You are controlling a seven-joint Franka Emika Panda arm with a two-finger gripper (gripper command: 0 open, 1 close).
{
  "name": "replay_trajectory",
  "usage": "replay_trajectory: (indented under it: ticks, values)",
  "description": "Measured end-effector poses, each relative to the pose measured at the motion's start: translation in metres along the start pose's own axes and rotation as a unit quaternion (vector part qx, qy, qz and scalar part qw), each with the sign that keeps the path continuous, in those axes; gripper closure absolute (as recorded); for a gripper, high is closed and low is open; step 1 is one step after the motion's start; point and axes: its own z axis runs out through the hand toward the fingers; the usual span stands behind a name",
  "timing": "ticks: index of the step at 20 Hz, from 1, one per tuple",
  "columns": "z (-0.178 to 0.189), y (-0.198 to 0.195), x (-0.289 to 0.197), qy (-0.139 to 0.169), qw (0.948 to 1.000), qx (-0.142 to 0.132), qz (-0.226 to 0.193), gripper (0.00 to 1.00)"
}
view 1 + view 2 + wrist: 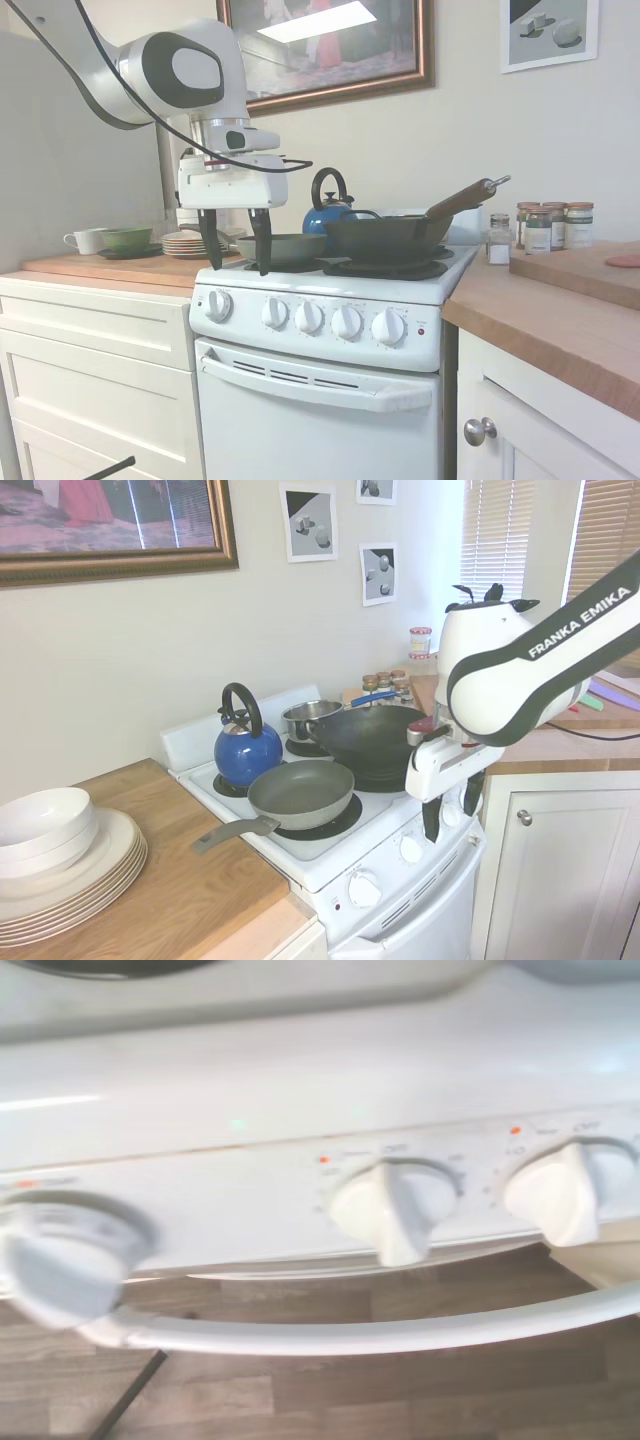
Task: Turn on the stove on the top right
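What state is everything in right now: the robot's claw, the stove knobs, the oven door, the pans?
Gripper: open, empty, hanging just above the stove's front edge.
White electric stove: oven door shut.
Five round white knobs: untouched by the gripper.
Grey frying pan: empty, on a front burner.
Black wok: sitting on a burner.
Blue kettle: lid on, on a back burner.

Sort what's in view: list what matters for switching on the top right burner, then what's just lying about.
Belongs to the job:
stove
its row of knobs
claw, open, above the knobs

Just lying about:
blue kettle
frying pan
black wok
small pot
spice jars
stacked plates
cup and green bowl
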Motion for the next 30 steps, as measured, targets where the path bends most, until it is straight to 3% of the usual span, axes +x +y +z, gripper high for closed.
replay_trajectory:
  ticks: [5, 6, 30]
  values:
    - [0.017, 0.011, 0.022, 0.000, 0.9998, -0.006, 0.017, 0.00]
    - [0.020, 0.013, 0.025, -0.002, 0.9998, -0.006, 0.020, 1.00]
    - [0.034, 0.033, 0.065, 0.029, 0.9992, -0.021, 0.017, 1.00]
